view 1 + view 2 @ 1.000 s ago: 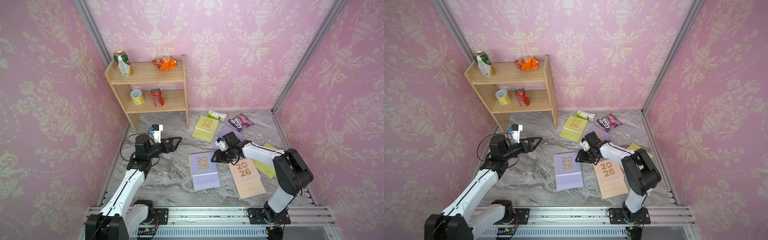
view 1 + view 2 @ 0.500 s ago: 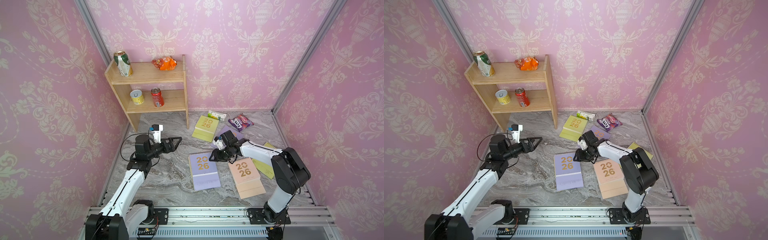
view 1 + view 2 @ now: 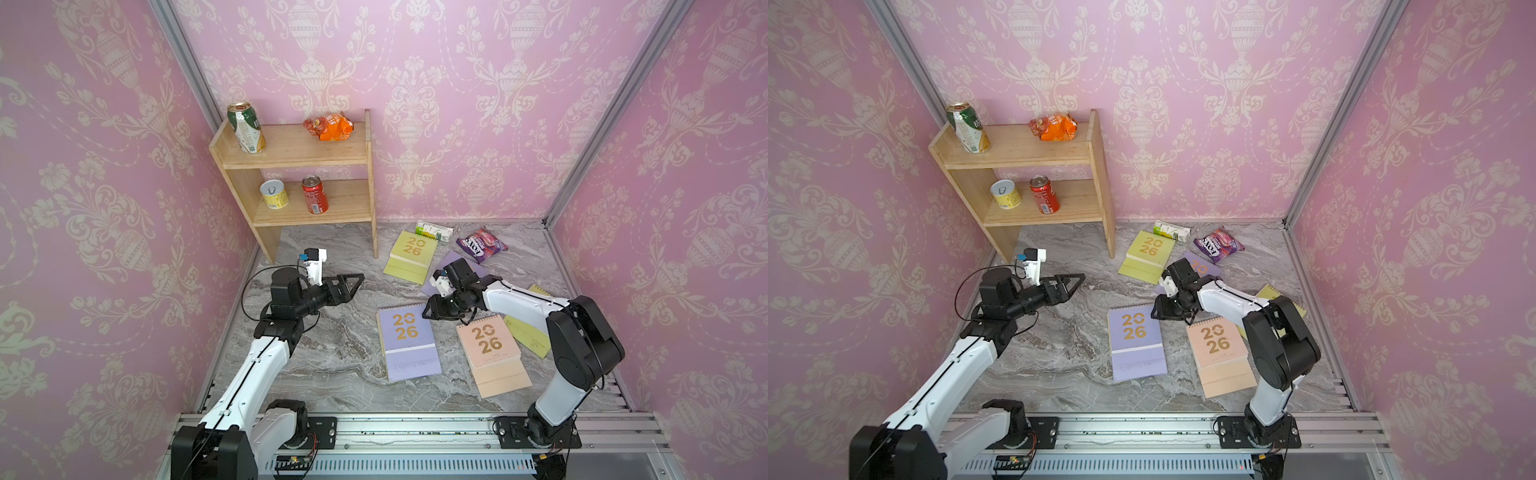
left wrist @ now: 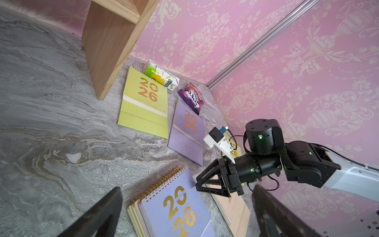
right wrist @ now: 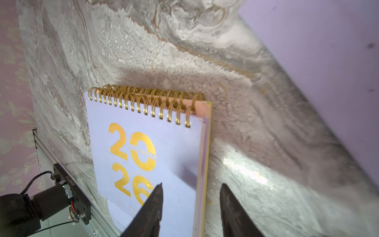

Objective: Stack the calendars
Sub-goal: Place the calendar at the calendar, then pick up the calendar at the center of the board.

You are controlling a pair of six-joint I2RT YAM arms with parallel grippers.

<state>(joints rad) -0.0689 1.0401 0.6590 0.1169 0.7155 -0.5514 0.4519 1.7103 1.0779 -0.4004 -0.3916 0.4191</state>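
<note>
The left tool point(image 3: 358, 278) hangs above the desk point(image 3: 332, 365) with its jaws wide apart and holds nothing. The right tool point(image 5: 190, 186) is half open and empty, at a spiral-side corner of the lilac calendar point(image 3: 409, 345), which lies on top of a small stack. The peach calendar point(image 3: 490, 353) lies just beside it, and the yellow-green calendar point(image 3: 411, 257) lies near the shelf point(image 3: 316, 153).

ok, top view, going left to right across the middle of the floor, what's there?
Left end effector → lilac-topped calendar stack → peach calendar. Right end effector overlaps the stack, so omitted.
</note>
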